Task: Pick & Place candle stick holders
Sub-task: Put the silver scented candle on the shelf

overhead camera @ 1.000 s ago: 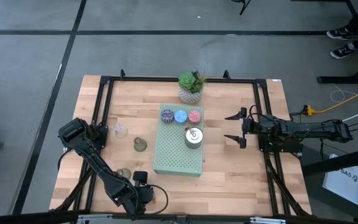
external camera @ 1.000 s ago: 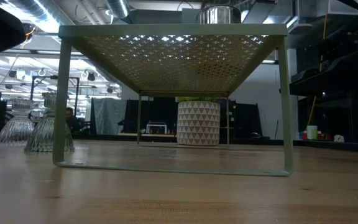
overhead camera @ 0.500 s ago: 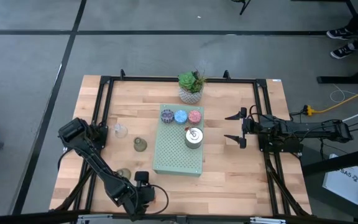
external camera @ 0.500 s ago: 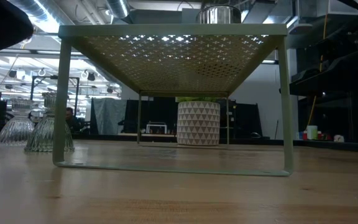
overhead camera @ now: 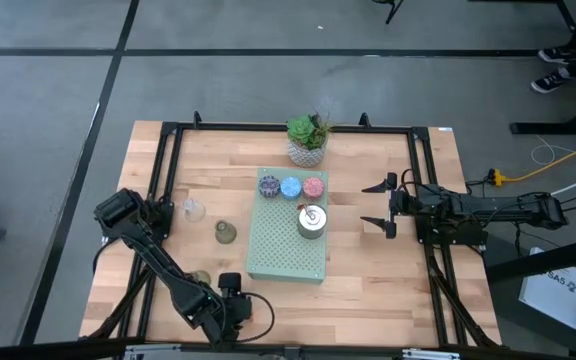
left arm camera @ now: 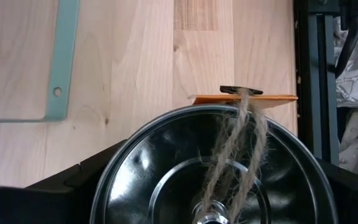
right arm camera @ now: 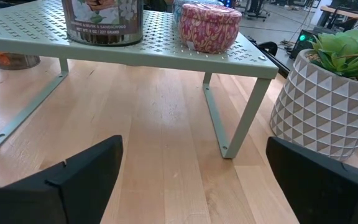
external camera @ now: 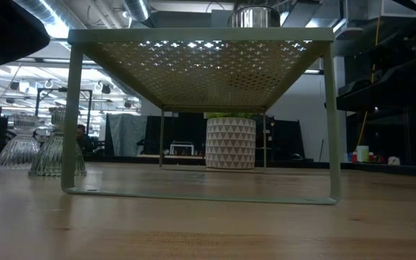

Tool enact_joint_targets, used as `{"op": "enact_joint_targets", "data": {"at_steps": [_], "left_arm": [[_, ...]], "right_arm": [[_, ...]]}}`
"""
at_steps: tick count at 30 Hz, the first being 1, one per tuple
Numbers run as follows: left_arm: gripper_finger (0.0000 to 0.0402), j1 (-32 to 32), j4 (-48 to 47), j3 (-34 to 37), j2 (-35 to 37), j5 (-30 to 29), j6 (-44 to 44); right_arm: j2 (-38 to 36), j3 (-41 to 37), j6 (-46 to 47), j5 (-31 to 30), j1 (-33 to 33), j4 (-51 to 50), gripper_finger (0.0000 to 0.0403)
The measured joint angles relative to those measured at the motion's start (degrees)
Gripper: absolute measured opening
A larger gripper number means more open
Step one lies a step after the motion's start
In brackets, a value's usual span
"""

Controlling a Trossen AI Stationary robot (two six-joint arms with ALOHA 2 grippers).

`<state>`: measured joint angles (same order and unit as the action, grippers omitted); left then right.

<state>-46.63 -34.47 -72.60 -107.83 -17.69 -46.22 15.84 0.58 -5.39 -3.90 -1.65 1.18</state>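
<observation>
Wooden tabletop [overhead camera: 368, 280] inside a black frame, seen from above, with the front edge at 6 o'clock. Nearest, at about 7 o'clock by the front edge, the left gripper [overhead camera: 236, 310] is clenched around a shiny silver holder [left arm camera: 166, 168]; its wrist camera looks down onto the holder's closed lid, where a loop of twine [left arm camera: 238, 143] runs up to an orange tag [left arm camera: 244, 98] at the rim. Just beyond, at 8 o'clock, an olive-green holder [overhead camera: 200, 278] sits on the wood, with a second olive-green holder [overhead camera: 226, 232] and a clear glass piece [overhead camera: 194, 210] farther back at 9 o'clock. A pale green perforated shelf [overhead camera: 283, 250] fills the centre. On it stand a second silver holder [overhead camera: 311, 221] and, along the far edge, the purple holder [overhead camera: 268, 184], blue holder [overhead camera: 290, 186] and pink holder [overhead camera: 313, 186]. At 3 o'clock the right gripper [overhead camera: 376, 205] waits with its jaws released wide, facing the shelf. At 12 o'clock is a succulent [overhead camera: 308, 138] in a white pot. The likely risks: the smooth round silver holder could slip or tilt in the grip; lifting too low toward the shelf could strike its edge or leg; setting down too close could knock the holders already there; and the loose twine and tag could snag.
</observation>
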Motion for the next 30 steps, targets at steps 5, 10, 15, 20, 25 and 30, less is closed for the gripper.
{"op": "enact_joint_targets", "data": {"at_steps": [5, 10, 15, 20, 25, 30], "left_arm": [[0.0348, -0.1, -0.1, 0.0, 0.1, 0.2, -0.6], [0.0348, -0.5, -0.7, -0.1, 0.3, 0.7, -1.7], [0.0348, -0.9, -1.6, -0.1, 0.5, 0.8, -3.7], [0.0348, -1.3, -2.8, -0.1, 2.3, 1.3, -6.0], [0.0348, -1.4, -5.2, -0.1, 5.8, 0.7, -6.6], [0.0348, -1.2, -8.5, -0.1, 9.9, -0.8, -7.3]], "right_arm": [[0.0, 0.0, 0.0, 0.0, 0.0, 0.0, 0.0399], [0.0, 0.0, 0.0, 0.0, 0.0, 0.0, 0.0399], [0.0, 0.0, 0.0, 0.0, 0.0, 0.0, 0.0399], [0.0, 0.0, 0.0, 0.0, 0.0, 0.0, 0.0399], [0.0, 0.0, 0.0, 0.0, 0.0, 0.0, 0.0399], [0.0, 0.0, 0.0, 0.0, 0.0, 0.0, 0.0399]]}}
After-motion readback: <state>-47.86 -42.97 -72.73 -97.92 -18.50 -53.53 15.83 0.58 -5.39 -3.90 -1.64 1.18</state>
